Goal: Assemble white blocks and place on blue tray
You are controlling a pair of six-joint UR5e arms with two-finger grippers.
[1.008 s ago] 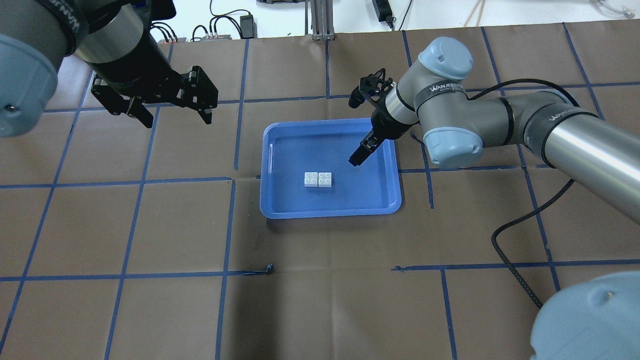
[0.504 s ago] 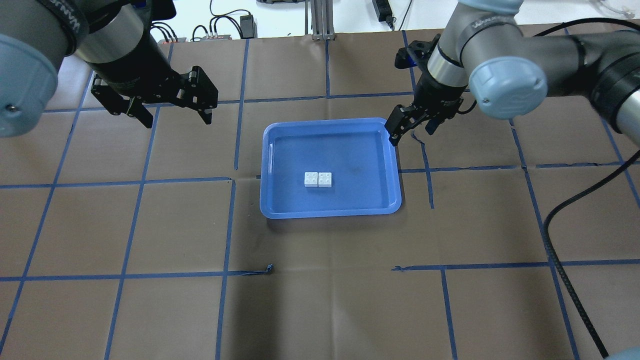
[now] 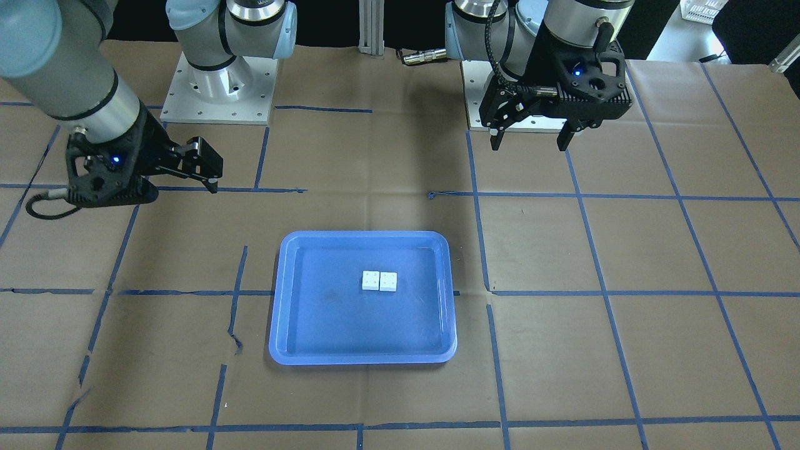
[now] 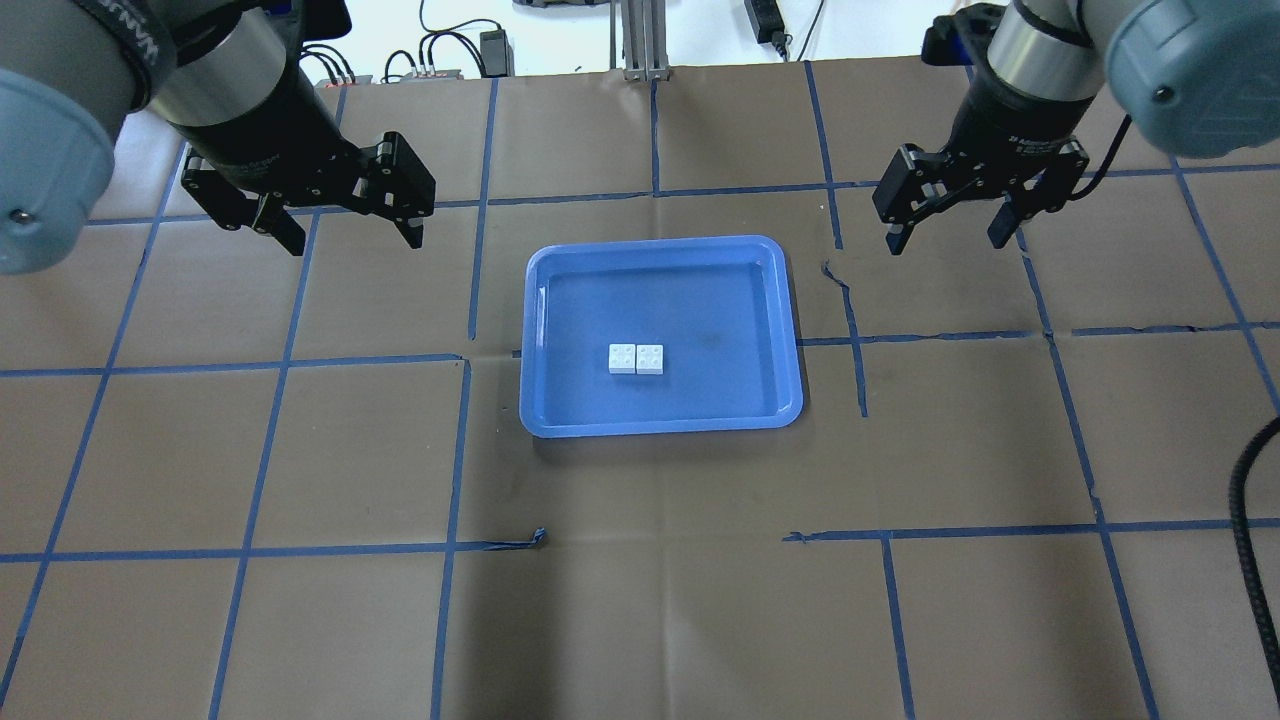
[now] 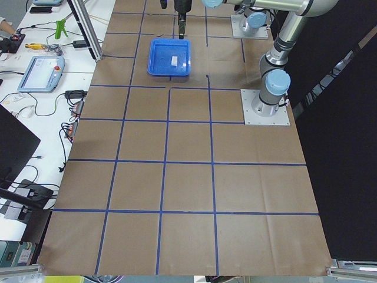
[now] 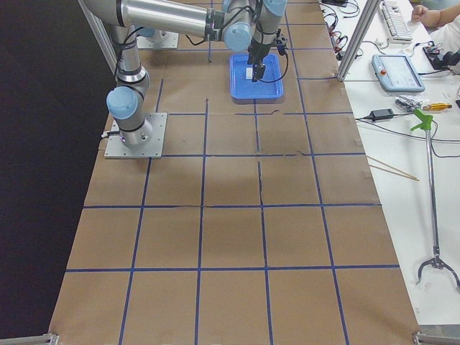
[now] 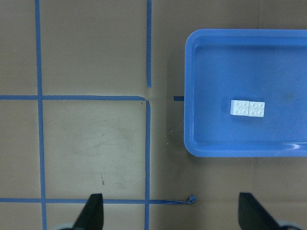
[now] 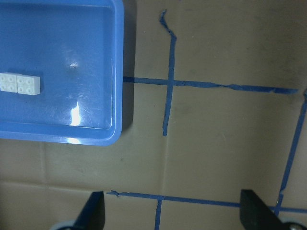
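Observation:
The two white blocks point(image 4: 636, 358) lie side by side, touching, on the floor of the blue tray point(image 4: 700, 300) near its middle. They also show in the front view point(image 3: 379, 281) on the tray point(image 3: 325, 319), in the left wrist view point(image 7: 247, 109) and in the right wrist view point(image 8: 20, 83). My left gripper point(image 4: 356, 240) is open and empty above the table, to the left of and beyond the tray. My right gripper point(image 4: 946, 245) is open and empty above the table, to the right of and beyond the tray. Neither touches the tray.
Brown paper with a blue tape grid covers the table. A black cable point(image 4: 1250, 500) hangs at the right edge. The arm bases point(image 3: 219, 81) stand at the robot's side of the table. Screens and tools lie on benches past the far edge point(image 5: 41, 71).
My right gripper has risen from over the tray's right part and swung back and to the right, off the tray. The blocks, the tray and my left gripper have not moved.

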